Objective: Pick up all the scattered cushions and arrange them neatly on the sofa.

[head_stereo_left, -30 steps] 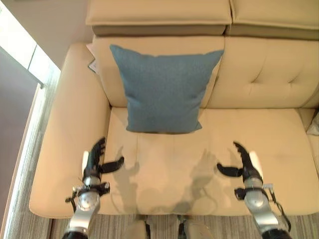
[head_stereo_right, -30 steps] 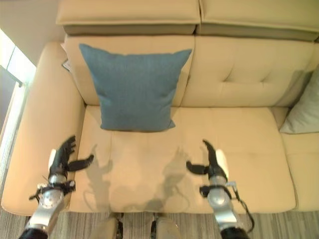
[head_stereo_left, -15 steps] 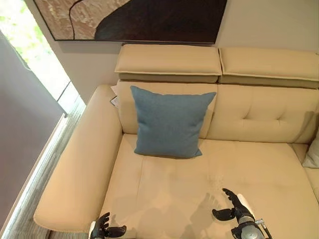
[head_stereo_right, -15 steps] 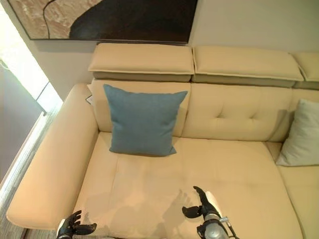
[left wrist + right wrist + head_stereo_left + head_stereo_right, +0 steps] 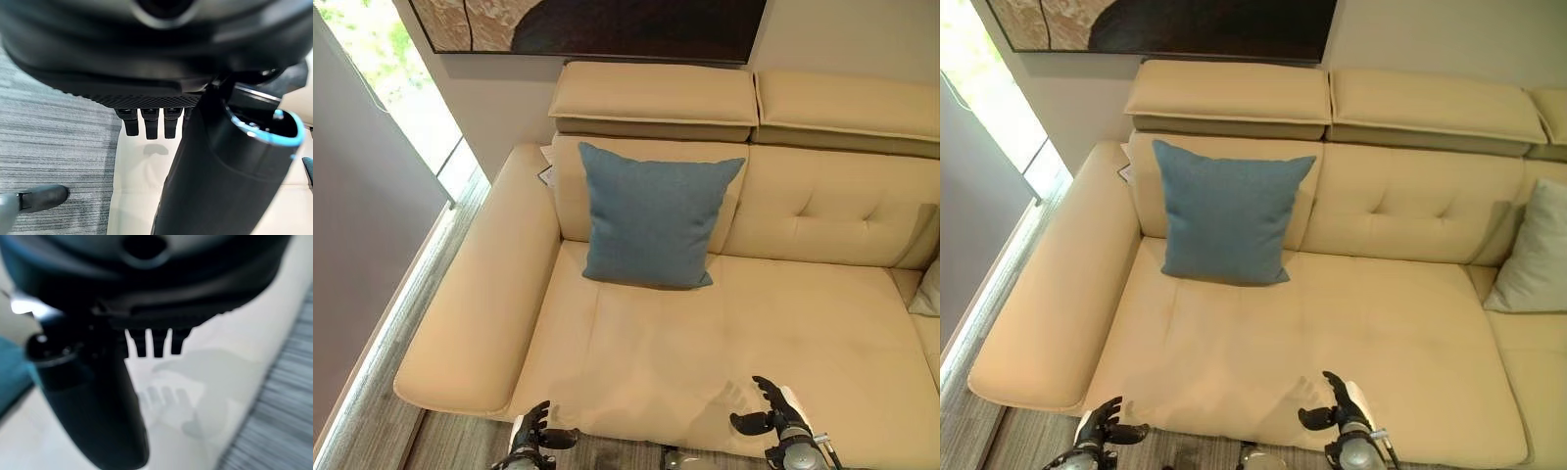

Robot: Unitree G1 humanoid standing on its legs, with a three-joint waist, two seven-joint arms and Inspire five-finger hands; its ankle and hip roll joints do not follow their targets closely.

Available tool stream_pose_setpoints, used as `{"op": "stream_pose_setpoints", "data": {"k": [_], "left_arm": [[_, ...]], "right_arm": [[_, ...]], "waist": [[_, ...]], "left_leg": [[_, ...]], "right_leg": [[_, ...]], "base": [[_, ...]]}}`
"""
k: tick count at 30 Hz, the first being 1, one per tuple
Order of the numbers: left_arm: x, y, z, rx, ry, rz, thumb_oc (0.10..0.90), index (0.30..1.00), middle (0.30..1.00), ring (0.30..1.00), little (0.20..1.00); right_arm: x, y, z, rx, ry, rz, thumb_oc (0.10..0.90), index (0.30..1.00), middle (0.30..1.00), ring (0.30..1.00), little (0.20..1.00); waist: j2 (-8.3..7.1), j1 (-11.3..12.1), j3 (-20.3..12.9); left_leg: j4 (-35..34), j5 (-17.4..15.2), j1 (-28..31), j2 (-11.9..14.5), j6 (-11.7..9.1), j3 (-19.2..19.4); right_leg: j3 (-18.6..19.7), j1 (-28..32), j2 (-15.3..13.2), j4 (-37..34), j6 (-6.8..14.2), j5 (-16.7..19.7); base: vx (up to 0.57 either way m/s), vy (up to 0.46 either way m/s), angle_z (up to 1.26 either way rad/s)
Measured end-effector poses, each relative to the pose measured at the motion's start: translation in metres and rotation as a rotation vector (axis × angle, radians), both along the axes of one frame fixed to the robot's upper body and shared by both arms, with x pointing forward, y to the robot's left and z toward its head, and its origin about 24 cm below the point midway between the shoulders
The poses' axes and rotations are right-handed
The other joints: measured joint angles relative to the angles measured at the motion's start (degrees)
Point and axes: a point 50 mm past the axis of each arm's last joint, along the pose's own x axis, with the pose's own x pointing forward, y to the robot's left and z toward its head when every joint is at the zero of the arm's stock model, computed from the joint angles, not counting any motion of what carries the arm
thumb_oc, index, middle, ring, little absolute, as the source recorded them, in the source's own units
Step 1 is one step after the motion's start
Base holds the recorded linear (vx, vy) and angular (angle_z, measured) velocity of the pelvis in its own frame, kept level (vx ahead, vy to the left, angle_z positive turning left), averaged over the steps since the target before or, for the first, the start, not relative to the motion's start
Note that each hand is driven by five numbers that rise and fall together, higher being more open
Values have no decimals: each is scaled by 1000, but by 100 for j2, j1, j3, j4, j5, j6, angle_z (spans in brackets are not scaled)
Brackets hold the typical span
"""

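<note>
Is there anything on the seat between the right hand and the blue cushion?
No. In the left eye view, bare seat of the sofa lies between the open right hand and the blue cushion.

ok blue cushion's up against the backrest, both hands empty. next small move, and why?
Probably turn right toward the grey cushion. The blue cushion already stands upright against the sofa backrest, while the grey one leans at the far right, partly out of frame. Left hand and right hand hover open, holding nothing, at the seat's front edge.
</note>
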Motion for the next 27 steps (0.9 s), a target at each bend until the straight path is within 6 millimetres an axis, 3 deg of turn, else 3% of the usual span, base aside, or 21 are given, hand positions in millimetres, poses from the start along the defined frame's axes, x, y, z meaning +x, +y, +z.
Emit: {"op": "stream_pose_setpoints", "data": {"k": [3,4,6,7,9,10,12,13,14,15,17,21,22,27], "left_arm": [[-7,2,-3,16,39,-18,800,900,900,900,900],[-10,5,-4,23,47,-15,800,900,900,900,900],[-11,15,-2,50,52,-14,800,900,900,900,900],[-12,21,-1,66,53,-15,800,900,900,900,900],[-13,29,0,86,58,-11,800,900,900,900,900],[-11,32,2,92,52,-7,800,900,900,900,900],[-17,37,0,103,77,-9,800,900,900,900,900],[-30,37,-4,100,121,-12,800,900,900,900,900],[-31,40,-4,105,132,-10,800,900,900,900,900],[-36,34,-9,87,165,-8,800,900,900,900,900],[-43,18,-15,33,202,-13,800,900,900,900,900],[-39,11,-15,13,190,-23,800,900,900,900,900],[-37,10,-15,13,188,-24,800,900,900,900,900],[-34,11,-14,13,178,-27,800,900,900,900,900]], "right_arm": [[-12,5,-12,14,69,-20,800,900,900,900,900],[-14,7,-15,20,90,-23,800,900,900,900,900],[-14,15,-17,40,94,-24,800,900,900,900,900],[-15,20,-20,52,104,-26,800,900,900,900,900],[-17,25,-24,64,134,-30,800,900,900,900,900],[-18,26,-27,66,161,-36,800,900,900,900,900],[-20,24,-28,64,178,-50,800,900,900,900,900],[-20,25,-29,73,180,-48,800,900,900,900,900],[-19,25,-28,76,177,-51,800,900,900,900,900],[-22,22,-30,86,191,-81,800,900,900,900,900],[-17,18,-28,90,187,-104,800,900,900,900,900],[-19,17,-28,95,192,-110,800,900,900,900,900],[-24,17,-30,94,205,-115,800,900,900,900,900],[-36,10,-32,81,234,-127,800,900,900,900,900]], "waist": [[-156,19,-46],[-176,28,-36],[-305,24,37],[-321,18,46],[-330,119,76],[-135,291,103],[-46,348,77],[-121,386,-22],[-193,420,-65],[-181,498,-109],[19,497,-225],[88,476,-295],[94,470,-370],[73,457,-407]], "left_leg": [[-17,135,-86,-487,303,39],[4,186,-146,-616,406,134],[267,145,-346,-761,487,193],[329,174,-473,-766,559,258],[323,213,-570,-630,666,371],[289,260,-549,-282,619,423],[255,278,-504,-41,573,402],[175,324,-463,14,507,381],[139,341,-443,11,479,381],[19,378,-364,-2,406,365],[-20,435,-360,156,316,337],[18,452,-354,246,277,312],[-12,449,-352,267,154,302],[-68,454,-291,222,91,295]], "right_leg": [[171,-166,-439,11,287,231],[244,-317,-592,133,466,161],[306,-484,-759,282,534,94],[305,-585,-781,346,758,-104],[301,-902,-748,1036,709,-272],[269,-1178,-412,2149,681,-837],[287,-1074,-181,3030,723,-1371],[130,-504,-224,2776,657,-1728],[99,-195,-222,2329,597,-1825],[107,219,-30,1437,150,-1665],[161,485,195,865,31,-1272],[151,712,338,451,-25,-1085],[146,807,379,230,-33,-985],[146,946,371,-5,16,-818]], "base": [[-251,160,-11],[-170,55,-18],[-240,77,-11],[-222,72,4],[-133,46,-15],[-81,21,-33],[8,-75,-15],[45,-111,-4],[57,-125,-10],[15,-49,-13],[31,-67,-25],[33,-38,-2],[26,-22,4],[5,-4,1]]}}
